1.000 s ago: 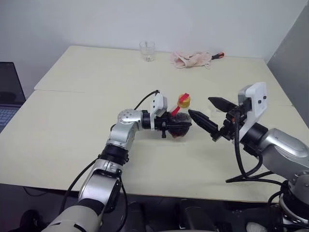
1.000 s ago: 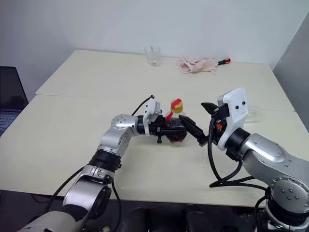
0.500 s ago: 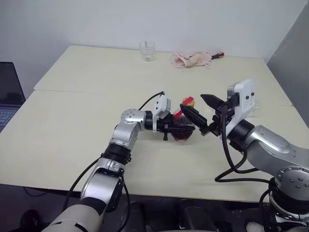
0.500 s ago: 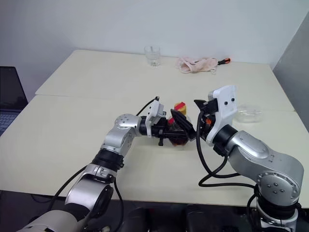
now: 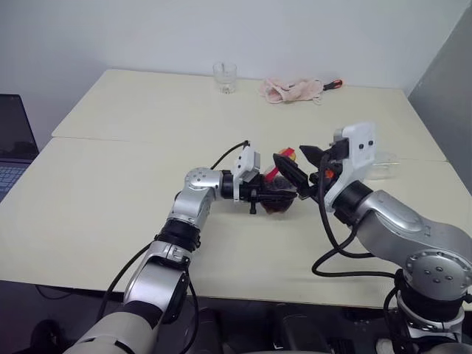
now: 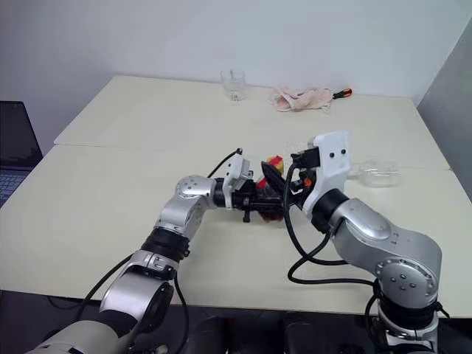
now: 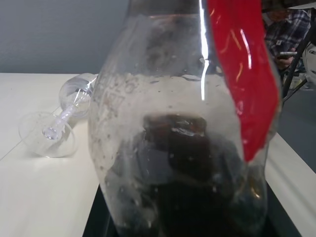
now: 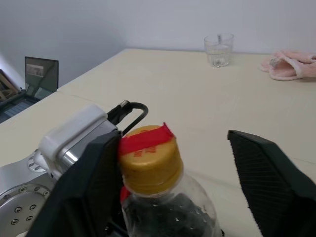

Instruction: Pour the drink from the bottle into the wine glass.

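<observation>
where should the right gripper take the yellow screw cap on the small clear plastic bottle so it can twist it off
Grip the yellow screw cap by its ribbed side wall, one finger on each side, coming in level from the right. The small clear plastic bottle stands upright in the left gripper, clamped around its belly, so the cap stays exposed. The right gripper already straddles it, one finger touching.

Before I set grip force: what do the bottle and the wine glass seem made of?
The bottle: thin clear plastic, glossy, going by its soft highlights and yellow screw cap. The wine glass, lying on its side: clear and shiny with a thin stem; glass or hard plastic, I can't tell.
</observation>
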Robot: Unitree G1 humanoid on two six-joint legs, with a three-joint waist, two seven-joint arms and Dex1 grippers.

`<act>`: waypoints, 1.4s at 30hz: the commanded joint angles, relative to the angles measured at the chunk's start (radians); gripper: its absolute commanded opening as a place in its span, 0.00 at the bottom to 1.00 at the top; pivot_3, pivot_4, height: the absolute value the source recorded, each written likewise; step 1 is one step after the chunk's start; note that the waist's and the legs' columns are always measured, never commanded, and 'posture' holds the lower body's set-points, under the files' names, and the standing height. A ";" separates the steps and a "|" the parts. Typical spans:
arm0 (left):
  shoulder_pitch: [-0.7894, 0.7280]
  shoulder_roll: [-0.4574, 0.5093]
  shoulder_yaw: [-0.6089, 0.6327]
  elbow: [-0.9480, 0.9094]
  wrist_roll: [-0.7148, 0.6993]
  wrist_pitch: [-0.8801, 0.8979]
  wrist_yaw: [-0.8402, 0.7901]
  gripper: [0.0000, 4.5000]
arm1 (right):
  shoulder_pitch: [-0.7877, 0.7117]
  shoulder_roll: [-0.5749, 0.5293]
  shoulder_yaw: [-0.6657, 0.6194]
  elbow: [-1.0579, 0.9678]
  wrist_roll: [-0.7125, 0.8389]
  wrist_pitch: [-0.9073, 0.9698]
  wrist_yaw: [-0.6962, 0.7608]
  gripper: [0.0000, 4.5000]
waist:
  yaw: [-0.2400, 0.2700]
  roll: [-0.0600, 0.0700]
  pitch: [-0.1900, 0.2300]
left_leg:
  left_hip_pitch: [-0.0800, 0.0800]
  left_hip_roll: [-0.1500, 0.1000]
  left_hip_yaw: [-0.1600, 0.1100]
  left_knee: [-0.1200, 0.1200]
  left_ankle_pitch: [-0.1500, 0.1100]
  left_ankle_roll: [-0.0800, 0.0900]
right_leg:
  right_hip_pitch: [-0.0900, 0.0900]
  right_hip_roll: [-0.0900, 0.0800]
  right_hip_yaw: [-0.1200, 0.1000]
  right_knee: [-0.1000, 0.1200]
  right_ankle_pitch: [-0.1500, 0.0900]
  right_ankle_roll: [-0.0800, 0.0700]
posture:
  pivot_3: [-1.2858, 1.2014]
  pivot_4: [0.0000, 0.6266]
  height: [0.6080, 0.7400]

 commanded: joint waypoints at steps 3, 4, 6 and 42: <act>-0.033 -0.007 0.014 -0.015 -0.013 -0.028 0.005 0.28 | -0.012 -0.026 -0.027 -0.015 0.007 -0.024 0.004 0.34 | 0.000 0.000 0.000 | 0.000 0.000 0.000 0.000 0.000 0.000 | 0.000 0.000 0.000 0.000 0.000 0.000 | 0.52 0.24 1.00; -0.031 -0.007 0.014 -0.016 -0.013 -0.029 0.005 0.28 | -0.014 -0.035 -0.027 -0.014 0.006 -0.027 0.015 0.28 | 0.000 0.000 0.000 | 0.000 0.000 0.000 0.000 0.000 0.000 | 0.000 0.000 0.000 0.000 0.000 0.000 | 0.52 0.24 1.00; -0.025 -0.007 0.013 -0.024 -0.012 -0.024 0.008 0.28 | -0.040 -0.102 -0.032 -0.009 0.019 -0.038 0.135 0.28 | 0.000 0.000 0.000 | 0.000 0.000 0.000 0.000 0.000 0.000 | 0.000 0.000 0.000 0.000 0.000 0.000 | 0.52 0.24 1.00; 0.082 -0.004 -0.044 -0.235 -0.052 0.086 0.068 0.25 | -0.220 -0.446 -0.241 0.277 -0.093 -0.096 1.056 1.00 | 0.005 0.011 0.008 | 0.000 0.000 0.001 0.000 -0.001 0.001 | 0.000 0.000 -0.002 0.000 0.000 -0.003 | 0.52 0.24 1.00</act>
